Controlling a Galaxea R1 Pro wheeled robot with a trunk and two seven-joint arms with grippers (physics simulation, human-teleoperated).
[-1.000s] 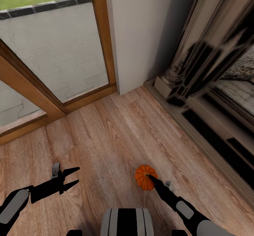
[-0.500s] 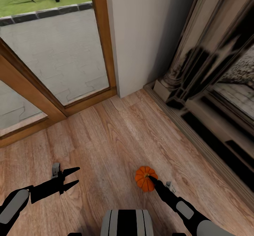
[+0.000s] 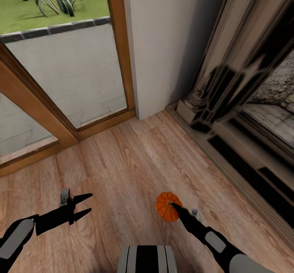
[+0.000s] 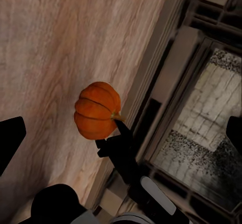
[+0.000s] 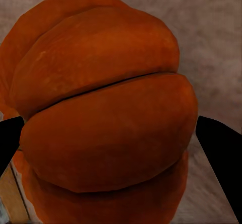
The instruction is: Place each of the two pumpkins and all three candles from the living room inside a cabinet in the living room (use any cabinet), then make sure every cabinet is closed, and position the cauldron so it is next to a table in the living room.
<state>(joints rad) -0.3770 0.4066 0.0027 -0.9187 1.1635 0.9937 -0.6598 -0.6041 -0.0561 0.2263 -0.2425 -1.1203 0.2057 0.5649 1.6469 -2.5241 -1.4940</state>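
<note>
One wooden floor [image 3: 134,162] takes up most of the head view, running from the robot's base to the walls. Along the far left stands a glazed door [image 3: 69,77] in a wood frame; paving and grass lie beyond the glass, and the frame is cut off at the picture's edges. A plain grey wall section [image 3: 167,40] stands beside the door. To the right rises a dark, glossy structure [image 3: 245,113] with a moulded column base and reflective panels; its surfaces are blurred by reflections, and what it is cannot be made out. It is cut off at the right edge.

Both arms enter from the bottom edge, with only their forward links in view. The left end effector [image 3: 83,205] hangs over bare floor, its two fingers spread apart and holding nothing. The right end effector [image 3: 170,208] is closed on the pumpkin [image 3: 166,206], in front of the robot's base and near the dark structure. In the right wrist view the pumpkin [image 5: 101,118] sits between the two dark fingertips [image 5: 219,153], one on each side. Its ribbed orange skin hides most of the floor behind it. In the left wrist view the pumpkin [image 4: 97,110] shows against the floor with the right arm's finger at its side; whether it rests on the floor or is lifted cannot be told.
</note>
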